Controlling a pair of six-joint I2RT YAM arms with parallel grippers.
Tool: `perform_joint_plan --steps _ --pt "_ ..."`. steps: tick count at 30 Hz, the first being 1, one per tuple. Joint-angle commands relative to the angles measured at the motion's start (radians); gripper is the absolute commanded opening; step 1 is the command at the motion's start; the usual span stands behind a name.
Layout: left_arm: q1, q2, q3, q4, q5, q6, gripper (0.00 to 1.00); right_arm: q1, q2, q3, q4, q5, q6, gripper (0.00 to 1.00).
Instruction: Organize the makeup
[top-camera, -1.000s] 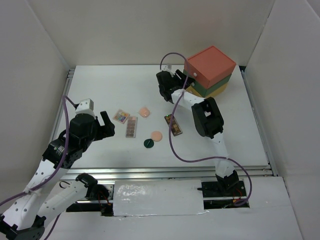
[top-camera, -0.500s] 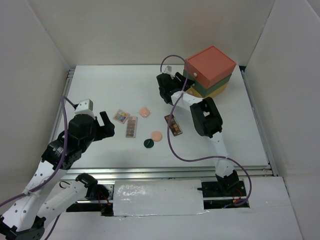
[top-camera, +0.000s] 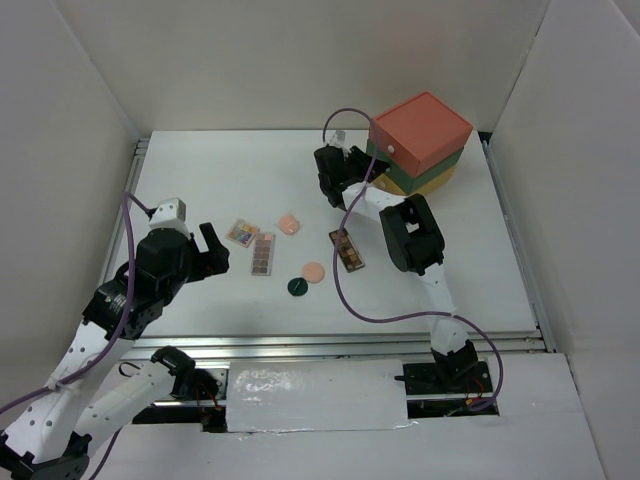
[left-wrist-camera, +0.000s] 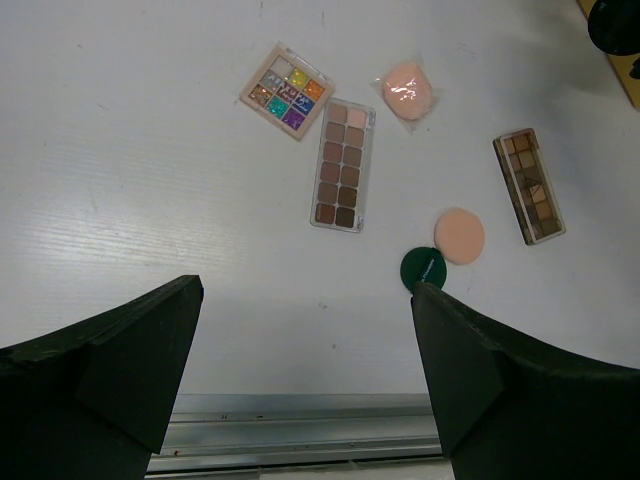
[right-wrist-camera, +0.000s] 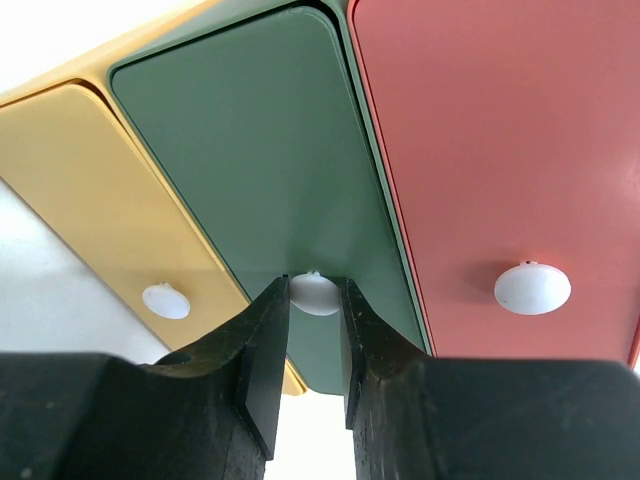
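The makeup lies flat mid-worktop (top-camera: 200, 170): long palette (left-wrist-camera: 342, 164), second palette (left-wrist-camera: 529, 185), square palette (left-wrist-camera: 287, 90), peach puff (left-wrist-camera: 459, 235), wrapped puff (left-wrist-camera: 405, 88), green disc (left-wrist-camera: 423, 268). The palettes look light, stiff, thin and slick, so I'd nip them by the edges. The left tool (left-wrist-camera: 305, 290) hangs spread above it, empty. The right tool (right-wrist-camera: 315, 300) pinches the green drawer's (right-wrist-camera: 250, 150) knob (right-wrist-camera: 315, 292) on the box (top-camera: 420, 140), and its cable (top-camera: 340, 285) trails beside the second palette

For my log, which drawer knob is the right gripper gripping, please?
The knob of the green drawer, in the middle; those on the yellow drawer and orange drawer are free.
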Motion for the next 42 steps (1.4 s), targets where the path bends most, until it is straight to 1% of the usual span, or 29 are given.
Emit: perform_joint_plan --steps 1,3,7,10,11,14,23,27,37,42 --pt "0.007 -0.012 -0.004 0.039 0.010 0.029 0.99 -0.024 0.014 -0.003 0.012 -0.025 0.032 0.26" --pt "0.007 -0.014 -0.004 0.039 0.009 0.029 0.99 -0.026 0.013 -0.003 0.014 -0.022 0.032 0.20" --pt "0.007 -0.011 -0.004 0.039 0.010 0.029 0.99 -0.024 0.008 -0.003 0.017 -0.016 0.037 0.15" --pt "0.006 -0.011 -0.005 0.039 0.012 0.029 1.00 -0.026 0.009 -0.005 -0.008 -0.022 0.048 0.15" --pt "0.007 -0.012 -0.005 0.039 0.012 0.029 0.99 -0.024 0.011 -0.003 -0.020 -0.028 0.064 0.17" --pt "0.007 -0.012 -0.004 0.039 0.009 0.029 0.99 -0.024 0.017 -0.011 -0.017 -0.030 0.072 0.18" --pt "0.006 -0.005 -0.004 0.039 0.009 0.030 0.99 -0.017 0.022 -0.002 -0.032 -0.019 0.095 0.10" --pt "0.007 -0.005 -0.004 0.039 0.009 0.030 0.99 -0.008 0.016 0.000 -0.041 -0.009 0.098 0.10" --pt "0.006 -0.005 -0.004 0.039 0.010 0.030 0.99 0.058 -0.020 0.020 -0.052 0.018 0.101 0.10" --pt "0.007 -0.006 -0.004 0.042 0.010 0.030 0.99 0.101 -0.027 0.020 -0.083 0.037 0.135 0.10"
